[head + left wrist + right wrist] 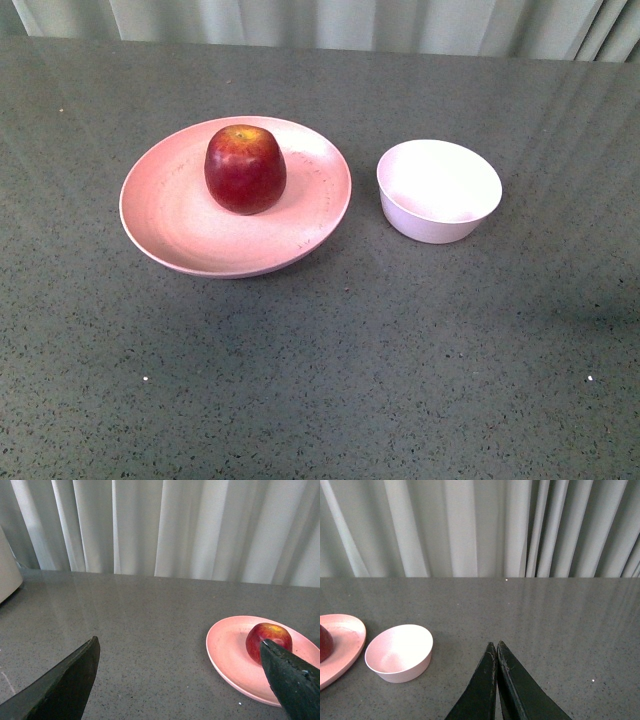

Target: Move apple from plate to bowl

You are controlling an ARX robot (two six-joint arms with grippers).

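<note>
Spotter: Grey speckled surface, with a pale pleated curtain hanging behind its far edge.

Logger: Anything cut off or unclear?

Spotter: In the right wrist view the plate is clipped by the frame edge, and the apple shows only as a dark red sliver. In the left wrist view one dark finger covers the apple's lower side and part of the plate's rim. Some pale rounded object sits at that view's edge, too cropped to identify.

Logger: Containers?

Spotter: The wide pink plate holds the apple, stem dimple up, slightly toward the far side. The small deep bowl sits near the plate on the robot's right, not touching it. It is empty.

Logger: Hands?

Spotter: Fingers of the left hand are spread wide and grip nothing. Those of the right hand are pressed tip to tip, with nothing between.
</note>
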